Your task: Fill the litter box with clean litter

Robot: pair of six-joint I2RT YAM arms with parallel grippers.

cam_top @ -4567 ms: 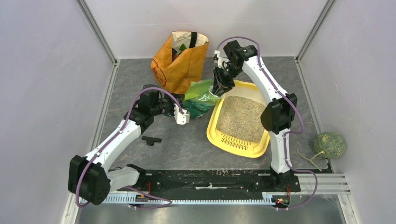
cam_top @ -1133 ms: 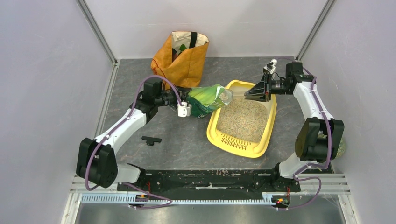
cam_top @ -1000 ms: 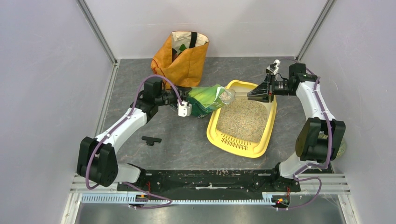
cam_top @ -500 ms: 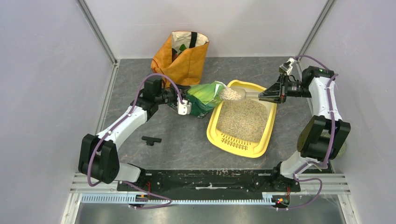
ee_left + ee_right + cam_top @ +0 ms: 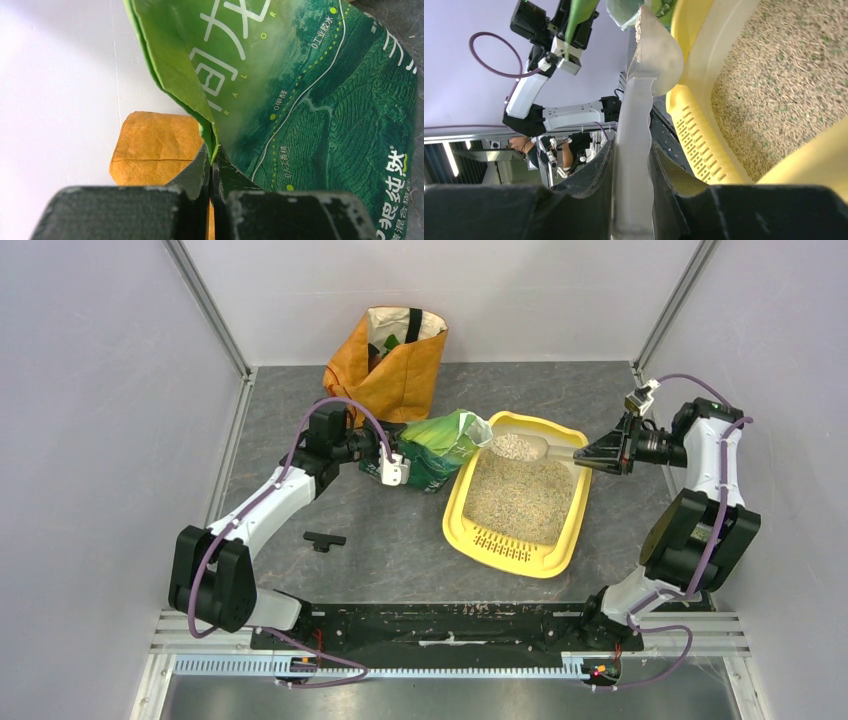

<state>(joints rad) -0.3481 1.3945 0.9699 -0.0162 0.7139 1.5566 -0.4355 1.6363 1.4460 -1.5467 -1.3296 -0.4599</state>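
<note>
While the left gripper [image 5: 212, 165] pinches the green bag [image 5: 440, 443] beside the litter box [image 5: 456, 515], the right gripper [image 5: 590, 452] clamps a scoop [image 5: 541, 448] of clean litter [image 5: 514, 446] over it, so tipping's next I reckon

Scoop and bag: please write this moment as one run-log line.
left tool shut on green bag | right tool holding scoop | scoop of litter above litter box
</note>
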